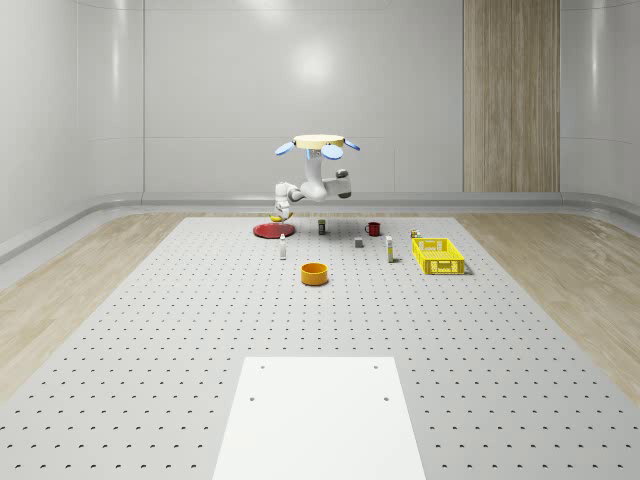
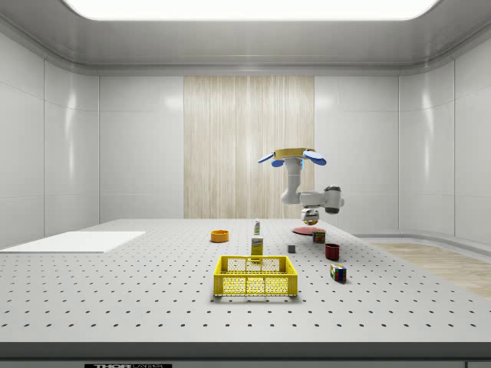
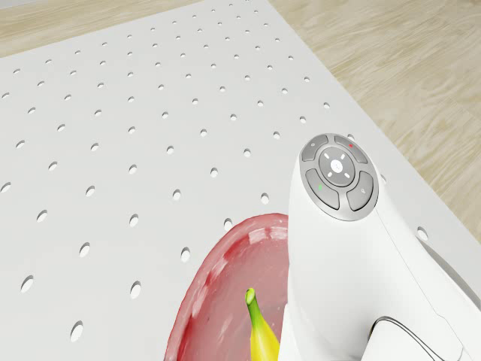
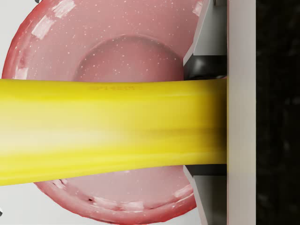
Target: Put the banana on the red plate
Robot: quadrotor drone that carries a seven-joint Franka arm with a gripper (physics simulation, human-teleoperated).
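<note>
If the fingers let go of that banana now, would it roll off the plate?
Probably not. The banana hangs directly over the red plate, whose raised rim should catch it. Its curved, elongated shape would likely rock rather than roll far. Its smooth skin might slide a little.

The drone has a flat, round, tan-coloured body with pale blue rotor blades spread at its rim — seen in both the whole-scene and side views. Beneath it hangs the arm, glossy white with smooth rounded segments and grey joint ends. In the drone view one white link carries a grey round button pad — a centre disc ringed by four curved keys, with a tiny red mark and a tiny green one.
</note>
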